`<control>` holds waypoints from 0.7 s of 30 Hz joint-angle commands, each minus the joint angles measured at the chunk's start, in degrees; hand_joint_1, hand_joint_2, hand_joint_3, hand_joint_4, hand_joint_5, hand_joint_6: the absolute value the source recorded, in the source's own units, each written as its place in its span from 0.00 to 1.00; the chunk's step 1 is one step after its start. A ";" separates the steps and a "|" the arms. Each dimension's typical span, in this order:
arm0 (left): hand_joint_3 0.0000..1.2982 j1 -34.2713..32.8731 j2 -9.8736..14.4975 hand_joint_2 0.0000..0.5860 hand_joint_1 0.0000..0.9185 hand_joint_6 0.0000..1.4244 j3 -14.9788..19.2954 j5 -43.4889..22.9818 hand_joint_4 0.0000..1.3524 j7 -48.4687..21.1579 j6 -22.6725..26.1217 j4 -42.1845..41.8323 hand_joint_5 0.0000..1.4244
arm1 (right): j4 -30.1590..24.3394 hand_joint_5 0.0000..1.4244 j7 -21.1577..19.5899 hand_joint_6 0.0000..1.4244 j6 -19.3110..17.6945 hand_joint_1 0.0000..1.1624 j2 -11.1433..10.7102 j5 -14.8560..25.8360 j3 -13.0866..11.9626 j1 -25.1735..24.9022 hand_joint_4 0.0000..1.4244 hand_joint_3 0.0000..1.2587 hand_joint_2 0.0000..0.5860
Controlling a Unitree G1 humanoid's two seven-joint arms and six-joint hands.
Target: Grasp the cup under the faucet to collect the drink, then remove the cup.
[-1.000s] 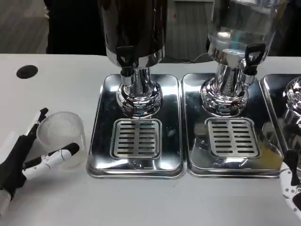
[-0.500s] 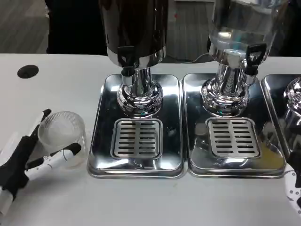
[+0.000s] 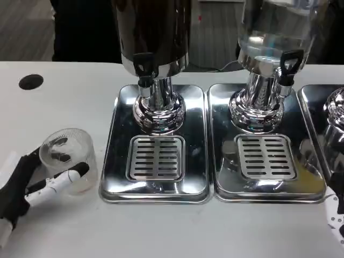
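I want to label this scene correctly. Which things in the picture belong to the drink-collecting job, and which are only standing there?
For the job:
- clear cup, gripped by the left hand
- dark dispenser's faucet
- its drip tray

Only standing there:
- clear dispenser with its tray
- black hole in the table
- right hand, at the picture's edge

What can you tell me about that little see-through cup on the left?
The cup is small, clear and looks like ribbed plastic, with a round open rim. It looks empty. It stands on the white table, left of the dark dispenser's steel tray, not under any faucet. It seems tilted a little toward the camera. The robot's left hand wraps around it: one white, black-tipped finger crosses its front, and dark fingertips show through the clear wall at its far side.
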 commanded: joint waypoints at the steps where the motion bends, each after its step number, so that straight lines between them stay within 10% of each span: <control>1: 0.21 0.80 -0.20 0.20 0.28 0.11 0.98 -0.48 0.31 1.67 -0.44 -0.62 0.14 | 0.54 0.18 -1.08 0.13 -0.89 0.57 0.38 0.21 -0.21 0.21 0.24 0.30 0.87; 21: 0.37 1.41 -0.91 0.29 0.26 0.17 3.45 -0.84 0.42 6.91 0.12 -2.79 0.28 | 0.91 0.18 -1.41 0.13 -1.21 0.57 0.62 0.36 -0.52 0.56 0.24 0.30 0.87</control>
